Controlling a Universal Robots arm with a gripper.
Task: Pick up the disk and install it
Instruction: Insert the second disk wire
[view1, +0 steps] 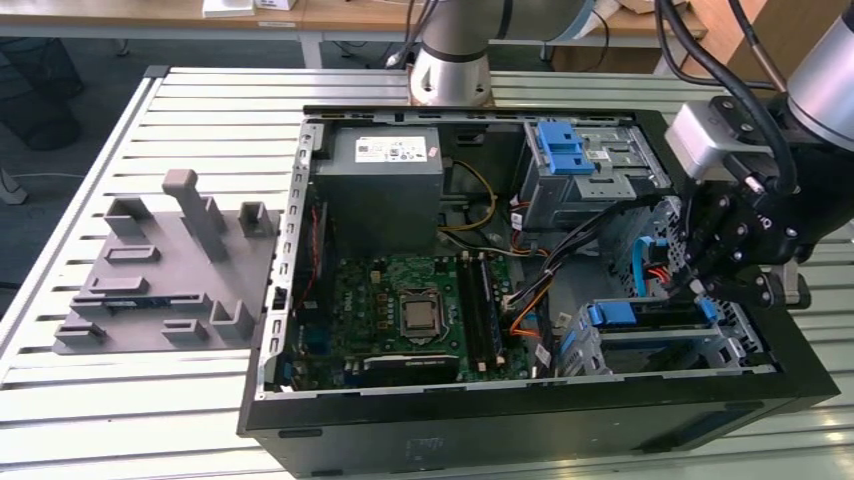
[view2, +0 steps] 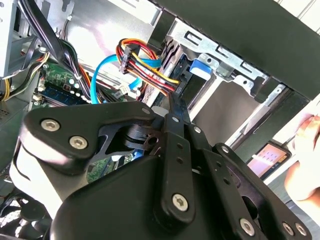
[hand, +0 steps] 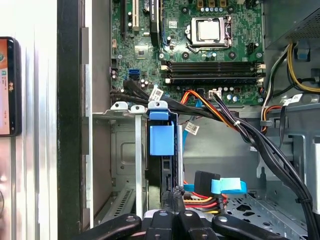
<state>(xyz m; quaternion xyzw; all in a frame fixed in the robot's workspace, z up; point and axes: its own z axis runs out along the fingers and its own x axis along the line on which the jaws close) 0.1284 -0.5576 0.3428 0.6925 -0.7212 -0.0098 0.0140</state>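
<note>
The disk (hand: 168, 172) stands edge-on in the drive bay of the open computer case (view1: 287, 300), and its blue carrier tab (hand: 161, 140) points toward the motherboard. In the second wrist view the same blue carrier (view2: 199, 67) sits inside the metal bay. My gripper (hand: 173, 196) is shut, with its fingertips pressed together against the disk's near edge. In the exterior view the gripper (view1: 707, 285) hangs over the bay at the case's right end, just above the blue-framed disk (view1: 625, 313).
Bundled power and data cables (hand: 225, 117) cross beside the bay. The motherboard (view1: 414, 310) and power supply (view1: 387, 190) fill the case's left part. A grey fixture (view1: 167, 265) lies on the table. A person's hand (view2: 306, 160) and a lit phone (view2: 267, 157) are outside the case.
</note>
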